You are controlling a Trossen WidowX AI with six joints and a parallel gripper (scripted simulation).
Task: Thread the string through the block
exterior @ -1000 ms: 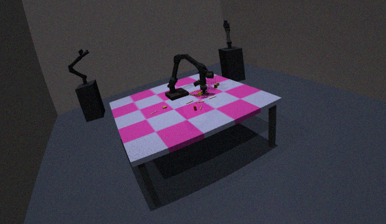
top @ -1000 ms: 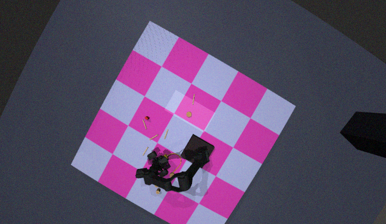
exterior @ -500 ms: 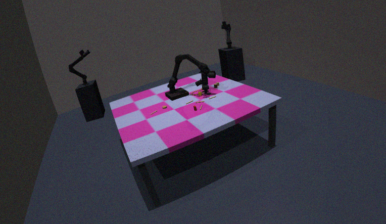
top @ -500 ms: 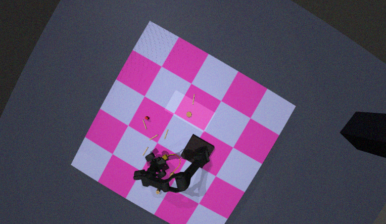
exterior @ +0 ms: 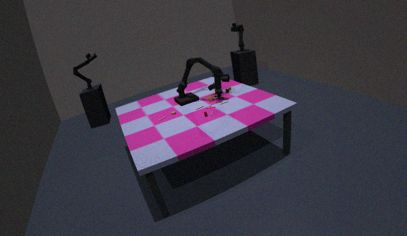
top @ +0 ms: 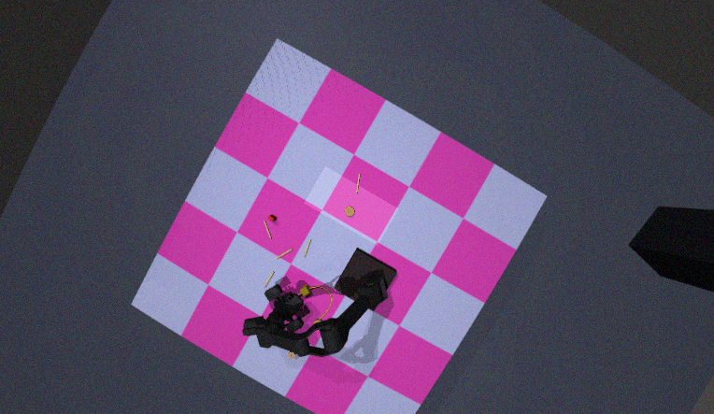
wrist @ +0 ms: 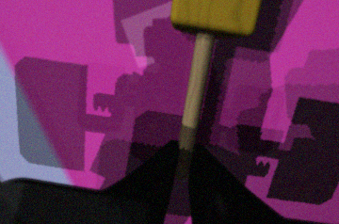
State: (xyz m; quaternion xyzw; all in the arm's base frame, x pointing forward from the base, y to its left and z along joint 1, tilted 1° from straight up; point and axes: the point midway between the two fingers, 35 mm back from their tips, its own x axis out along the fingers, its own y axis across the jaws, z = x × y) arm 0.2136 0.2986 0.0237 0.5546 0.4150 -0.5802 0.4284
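Observation:
The yellow wooden block [top: 305,291] [exterior: 210,98] [wrist: 217,14] stands on the table [exterior: 155,158]. My gripper [exterior: 219,97] [wrist: 184,150] is shut on the thin stick [wrist: 198,80], just beside the block. In the wrist view the stick runs from the block's near side to my fingertips. The block's far side is cut off there. The string [top: 331,297] leaves the block's opposite side and curves to the round button [top: 318,321] [exterior: 213,93], mostly hidden by the arm in the top view. How much stick is inside the block is hidden.
Loose sticks [top: 307,248] [top: 284,253] [top: 268,278] lie near the gripper, with others farther off. A red piece [top: 271,218] [exterior: 205,113] and a loose round disc [top: 349,210] [exterior: 173,112] lie farther away. Small pieces [exterior: 228,88] lie beyond the gripper. The arm's base [exterior: 186,98] is near the string.

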